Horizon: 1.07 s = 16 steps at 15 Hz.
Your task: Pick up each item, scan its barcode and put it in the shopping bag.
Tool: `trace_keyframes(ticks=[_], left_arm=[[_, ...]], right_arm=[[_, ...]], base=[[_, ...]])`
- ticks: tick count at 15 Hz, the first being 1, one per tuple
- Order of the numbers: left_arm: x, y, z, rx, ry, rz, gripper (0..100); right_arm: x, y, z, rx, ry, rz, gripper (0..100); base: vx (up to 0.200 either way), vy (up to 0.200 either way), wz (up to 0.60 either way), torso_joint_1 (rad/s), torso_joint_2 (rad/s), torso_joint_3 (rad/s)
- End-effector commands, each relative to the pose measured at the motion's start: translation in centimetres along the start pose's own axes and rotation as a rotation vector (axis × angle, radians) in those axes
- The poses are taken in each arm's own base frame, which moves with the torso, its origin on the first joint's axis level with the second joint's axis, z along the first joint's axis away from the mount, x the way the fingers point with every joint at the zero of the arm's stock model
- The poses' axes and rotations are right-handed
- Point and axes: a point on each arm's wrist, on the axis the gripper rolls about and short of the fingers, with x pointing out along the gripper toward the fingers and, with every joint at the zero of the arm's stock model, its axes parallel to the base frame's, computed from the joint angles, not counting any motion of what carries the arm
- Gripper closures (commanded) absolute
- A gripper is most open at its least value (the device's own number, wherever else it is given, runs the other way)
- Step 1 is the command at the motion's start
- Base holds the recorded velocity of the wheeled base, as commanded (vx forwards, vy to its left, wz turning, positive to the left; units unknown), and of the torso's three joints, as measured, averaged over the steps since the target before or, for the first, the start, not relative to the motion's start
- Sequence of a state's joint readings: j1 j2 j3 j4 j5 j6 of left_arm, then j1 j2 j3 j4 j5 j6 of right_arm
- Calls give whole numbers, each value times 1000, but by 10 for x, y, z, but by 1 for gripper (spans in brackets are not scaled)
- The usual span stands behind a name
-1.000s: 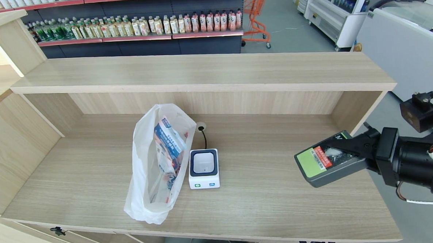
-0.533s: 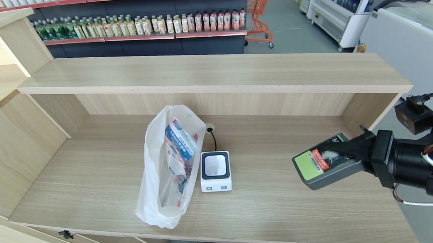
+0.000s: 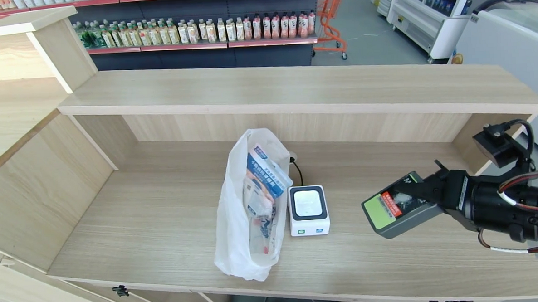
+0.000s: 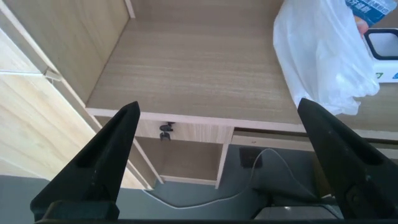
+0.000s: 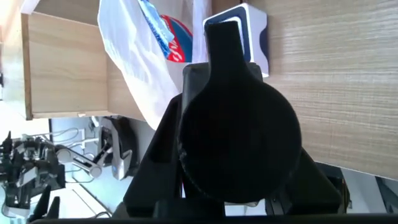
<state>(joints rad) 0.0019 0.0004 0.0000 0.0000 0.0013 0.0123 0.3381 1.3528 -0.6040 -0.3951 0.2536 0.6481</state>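
Centrally, near the front edge of the tabletop (image 3: 163, 219), a white plastic shopping bag (image 3: 236, 225) stands upright with its mouth open. Inside it a blue-and-white packet (image 3: 263, 178) stands on end, its top showing at the mouth.

Just beside the bag, on the side toward the tabletop's right edge, sits a small white scanner (image 3: 308, 210) with a dark-framed window facing up. A black cable (image 3: 297, 172) runs from behind it to a hole near the back wall.

Toward the right edge, the right gripper (image 3: 418, 194) holds a dark grey box (image 3: 392, 209) in the air above the tabletop, well apart from the scanner. Its jaws are closed on the end of the box nearer the arm. The face with green and red labels is turned upward and tilted toward the front edge.

The left gripper (image 4: 219, 106) hangs in front of the tabletop's front edge, toward its left corner, with its jaws spread wide and nothing between them. In the left wrist view the bag (image 4: 323, 56) lies beyond it.

A raised wooden ledge (image 3: 293, 88) runs along the back of the counter. Beyond it stand shelves of bottles (image 3: 200, 31), an orange cart (image 3: 333, 16) and white freezers (image 3: 431, 17).
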Motion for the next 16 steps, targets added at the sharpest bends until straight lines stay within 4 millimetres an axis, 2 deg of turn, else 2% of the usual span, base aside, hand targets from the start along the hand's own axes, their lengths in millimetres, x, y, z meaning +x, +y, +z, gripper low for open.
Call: trace_keyframes(ticks=[1, 2, 5, 8, 10, 11, 16], left_arm=[[0, 0, 0, 1, 0, 1, 0], [0, 0, 0, 1, 0, 1, 0], [0, 0, 0, 1, 0, 0, 0], [0, 0, 0, -2, 0, 1, 0], [0, 0, 0, -2, 0, 0, 0], [0, 0, 0, -2, 0, 1, 0], [0, 0, 0, -2, 0, 1, 0]], right_arm=[[5, -2, -1, 4, 16, -10, 100], [7, -3, -2, 3, 21, -13, 100], [13, -8, -4, -40, 39, -36, 100], [21, -18, -3, -147, 58, -69, 100], [29, -19, -3, -154, 61, -65, 100], [41, -23, -3, -185, 55, -59, 100], [64, -30, -13, -236, 110, -52, 100]], base=[[0, 0, 0, 0, 0, 0], [0, 0, 0, 0, 0, 0], [200, 0, 0, 1, 4, 1], [0, 0, 0, 0, 0, 0], [0, 0, 0, 0, 0, 0], [0, 0, 0, 0, 0, 0], [0, 0, 0, 0, 0, 0]])
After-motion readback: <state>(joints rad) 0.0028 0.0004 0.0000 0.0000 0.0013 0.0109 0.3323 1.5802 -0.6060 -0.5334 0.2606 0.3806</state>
